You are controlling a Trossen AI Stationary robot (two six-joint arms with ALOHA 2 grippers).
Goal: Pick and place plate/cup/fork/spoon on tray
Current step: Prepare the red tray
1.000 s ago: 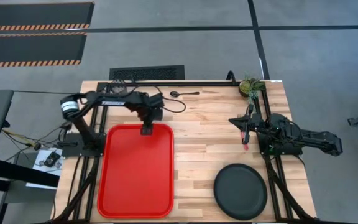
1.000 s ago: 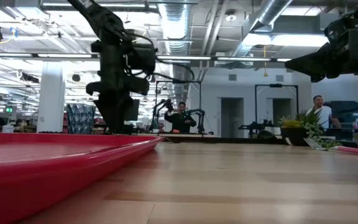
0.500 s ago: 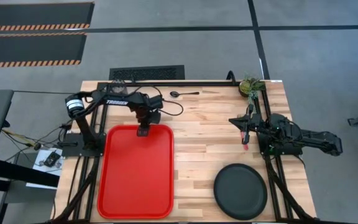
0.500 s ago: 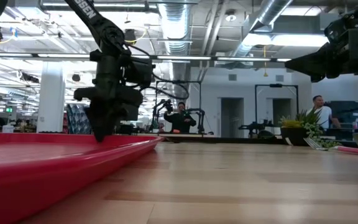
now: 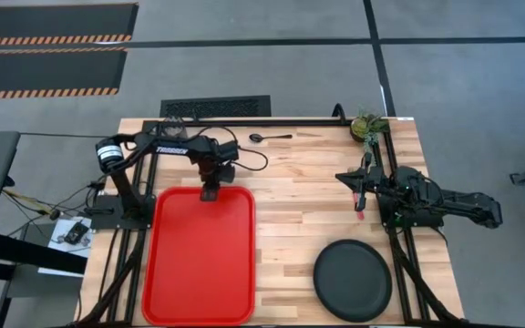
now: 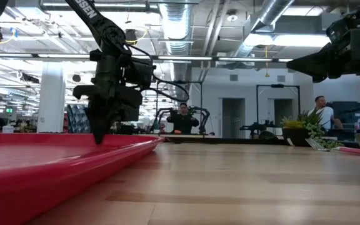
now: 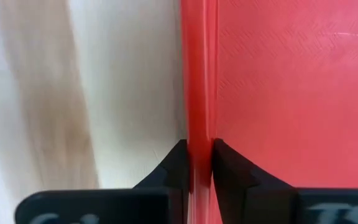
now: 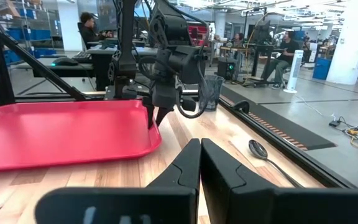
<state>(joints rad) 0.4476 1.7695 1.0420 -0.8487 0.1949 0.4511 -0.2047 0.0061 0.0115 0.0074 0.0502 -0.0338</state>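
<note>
The red tray point(image 5: 199, 252) lay on the pale wooden table point(image 5: 290, 196), its far rim clamped by the left gripper point(image 7: 196, 163); the right gripper point(image 8: 199, 163) was closed, empty, within a bright workshop

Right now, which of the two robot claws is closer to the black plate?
The right gripper. It hovers just beyond the plate, while the left gripper is across the table, clamped on the tray rim.

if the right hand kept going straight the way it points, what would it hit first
Probably the tray, near the corner where the left hand grips its rim. The spoon lies off to one side. Depth is hard to judge.
</note>
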